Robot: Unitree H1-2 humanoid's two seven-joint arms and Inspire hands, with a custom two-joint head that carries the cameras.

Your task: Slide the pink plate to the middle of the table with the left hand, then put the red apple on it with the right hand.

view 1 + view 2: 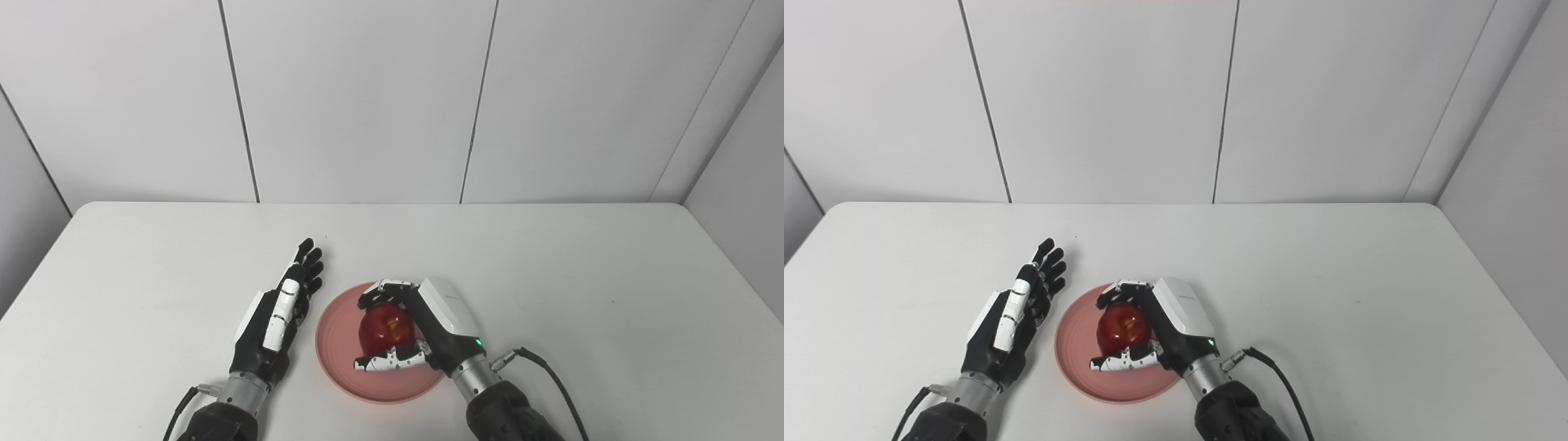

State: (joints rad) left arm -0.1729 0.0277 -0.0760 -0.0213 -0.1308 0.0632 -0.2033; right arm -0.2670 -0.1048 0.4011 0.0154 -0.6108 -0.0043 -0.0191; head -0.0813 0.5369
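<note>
- Over the plate [343, 358], the right hand [422, 331] is clamped on the apple [384, 327]; whether the apple touches the plate cannot be told.
- Lower gently, then spread the fingers evenly to prevent rolling.
- Beside the plate, the left hand [278, 318] rests with fingers extended, holding nothing.
- On the table [612, 275], the plate holds nothing else.

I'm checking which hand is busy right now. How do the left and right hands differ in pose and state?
The left hand is open, fingers straight and holding nothing; the right hand is curled around the red apple. The left hand lies beside the pink plate; the right hand is over it. Both are black and white and enter from the bottom edge.
</note>
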